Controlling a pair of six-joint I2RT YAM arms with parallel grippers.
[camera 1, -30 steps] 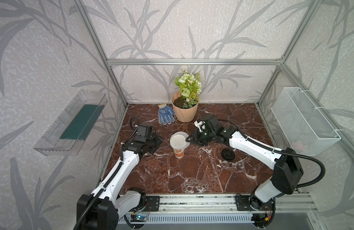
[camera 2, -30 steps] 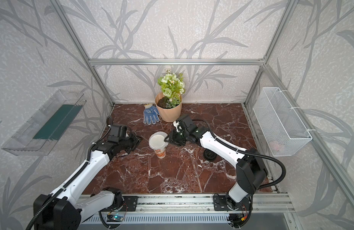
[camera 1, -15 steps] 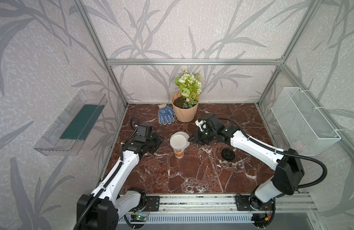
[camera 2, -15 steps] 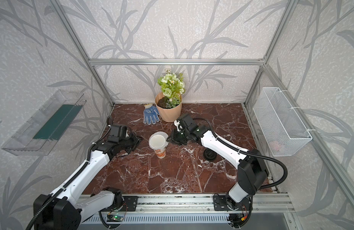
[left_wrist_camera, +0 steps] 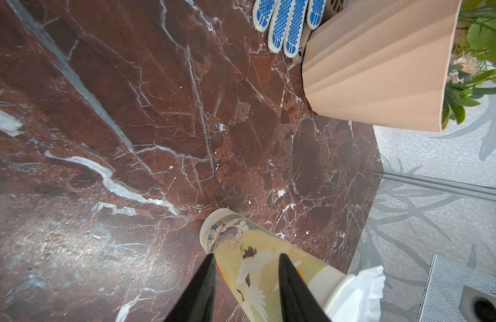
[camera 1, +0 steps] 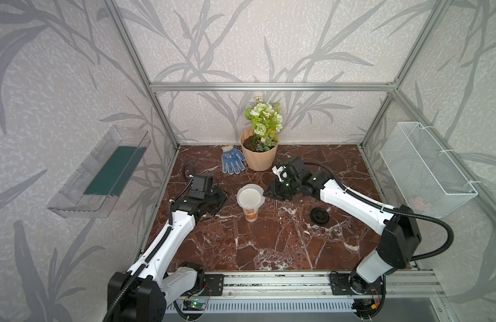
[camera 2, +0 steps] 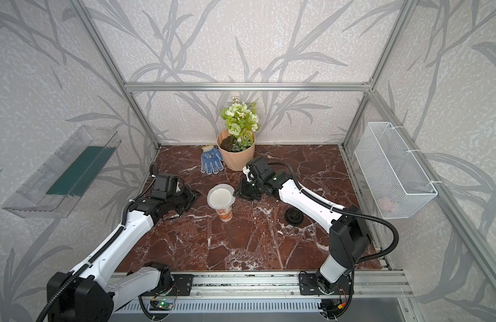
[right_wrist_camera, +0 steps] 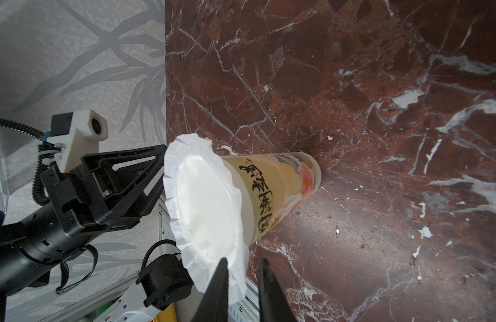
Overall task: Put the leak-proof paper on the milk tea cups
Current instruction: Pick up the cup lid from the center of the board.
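Whitish and crinkled at its edge, the leak-proof paper lies flat across the mouth of the milk tea cup. The cup stands upright near the middle of the bench, long axis vertical. We note the sheet overhangs the rim wherever we can see it. At mouth height, on the right arm's side of the cup, sits the right end effector. Its fingers stand narrowly apart with the paper's overhanging edge in the gap. Bench shows through beside that edge, so we read it as not pinching. From it the sheet extends straight ahead, toward the left arm. On the opposite side, just beside the cup's upper wall, is the left end effector, fingers a little apart. Whether its tips touch the cup we cannot tell; the paper's rim hides them in the right wrist view. We take the right arm as nearer the sheet. Our judgement: the paper is already in place. The next move turns on that edge, since a sideways drag could pull the sheet off the mouth.
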